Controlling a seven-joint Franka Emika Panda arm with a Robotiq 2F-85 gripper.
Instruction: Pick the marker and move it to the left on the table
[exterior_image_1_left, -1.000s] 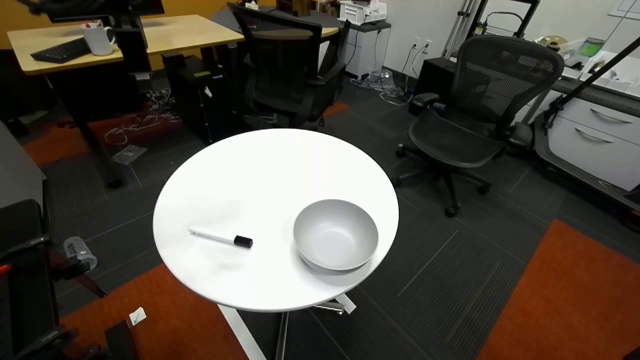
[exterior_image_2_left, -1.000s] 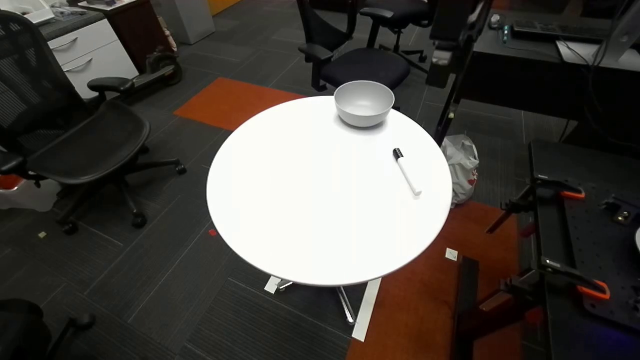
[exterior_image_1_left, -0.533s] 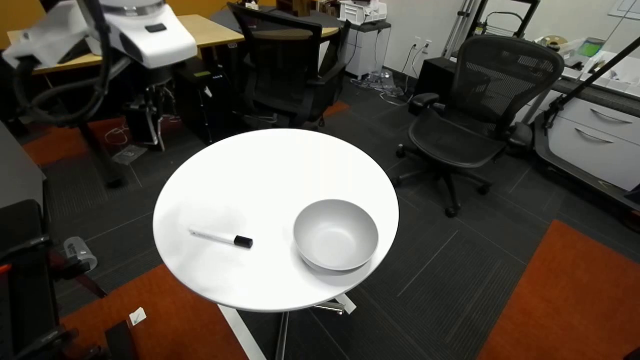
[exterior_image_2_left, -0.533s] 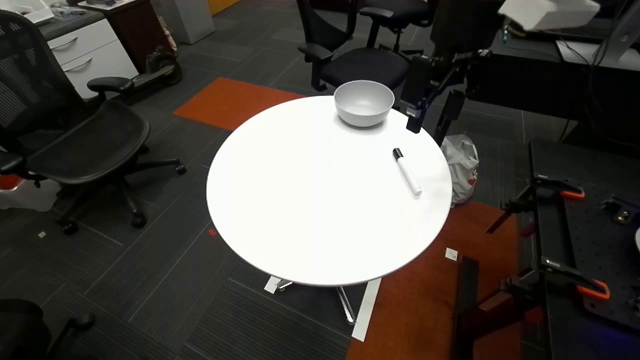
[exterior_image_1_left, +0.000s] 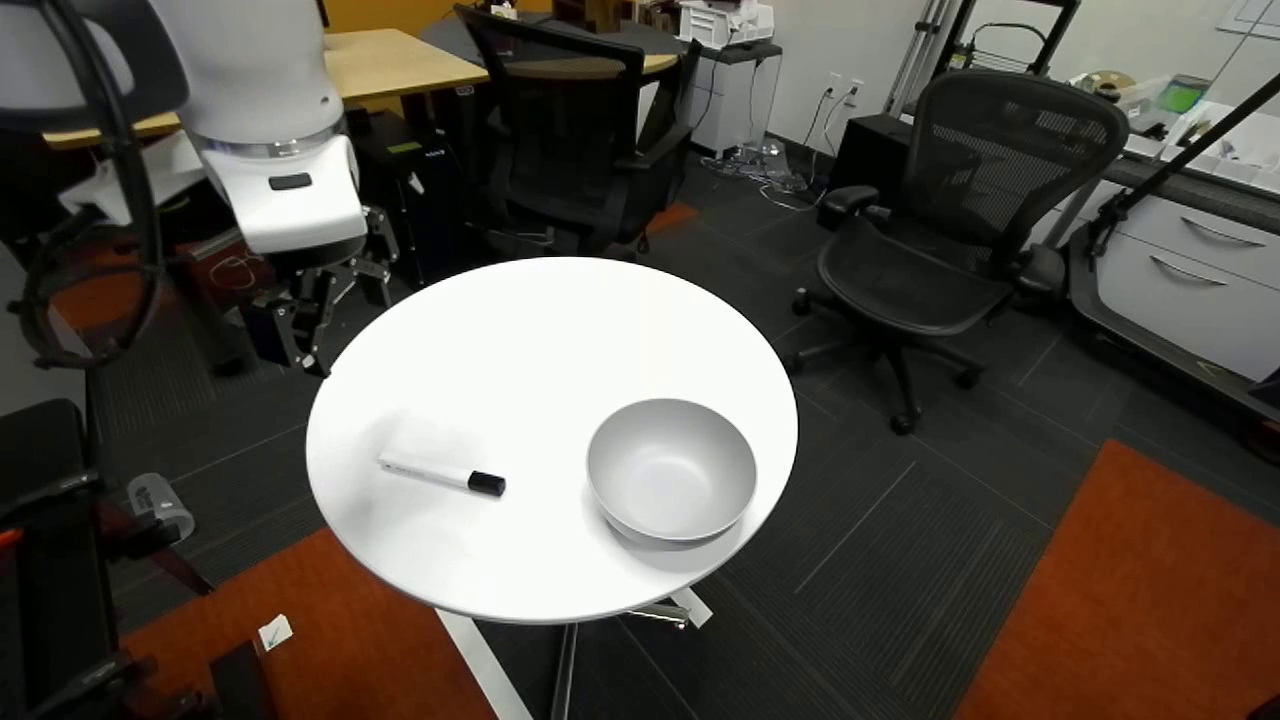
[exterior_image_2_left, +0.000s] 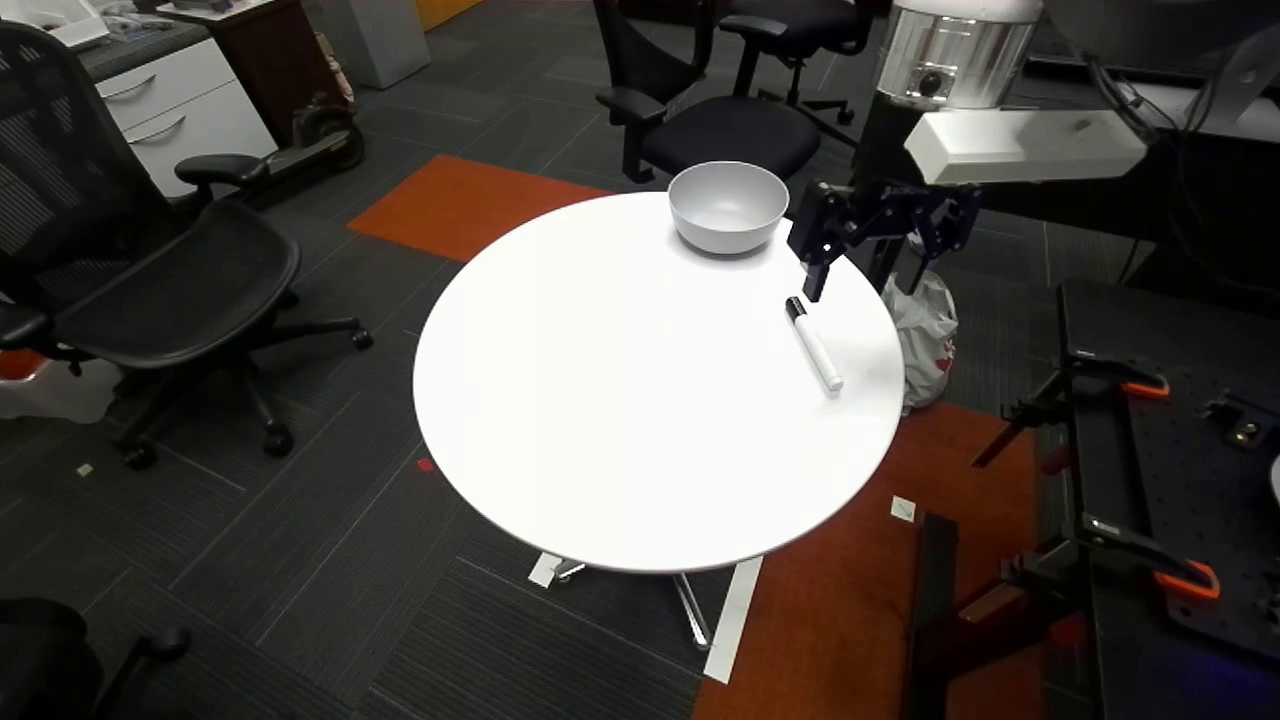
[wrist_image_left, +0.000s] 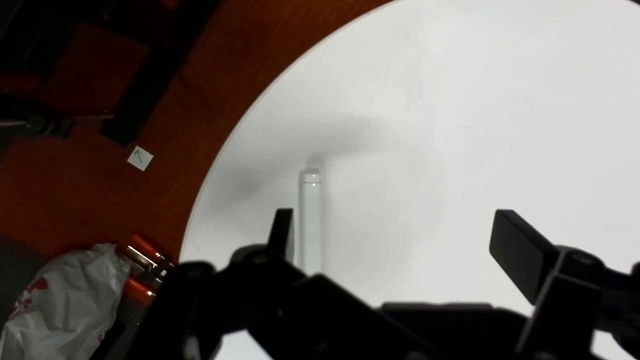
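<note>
- The robot's gripper (wrist_image_left: 395, 232) is spread wide. Its two fingers (wrist_image_left: 522, 255) are far from each other, and I can see the white table (wrist_image_left: 475, 125) through the gap.
- The gripper hangs in the air with its fingers pointing down, near the edge of the table. I can't tell just how high up it is.
- The marker (exterior_image_2_left: 815, 348) lies flat on the round table, close to the edge. It has a white body and a black cap (exterior_image_1_left: 487, 484) on one end.
- In the wrist view, the marker shows just beside one finger, down below it. The gripper hides the end with the cap.
- A gray bowl (exterior_image_1_left: 670, 470) stands upright on the table, near the edge too. The black cap is the end of the marker closer to it, and bare table lies between them.
- The big white robot arm (exterior_image_1_left: 290, 190) reaches down beside the table, in front of a wooden desk (exterior_image_1_left: 400, 65).
- A black chair (exterior_image_1_left: 1010, 170) with a mesh back stands on the dark floor (exterior_image_1_left: 880, 600).
- A crumpled white bag (exterior_image_2_left: 925, 340) with red marks sits on the floor near the table.
- A clear cup (exterior_image_1_left: 160, 505) lies on its side on the floor.
</note>
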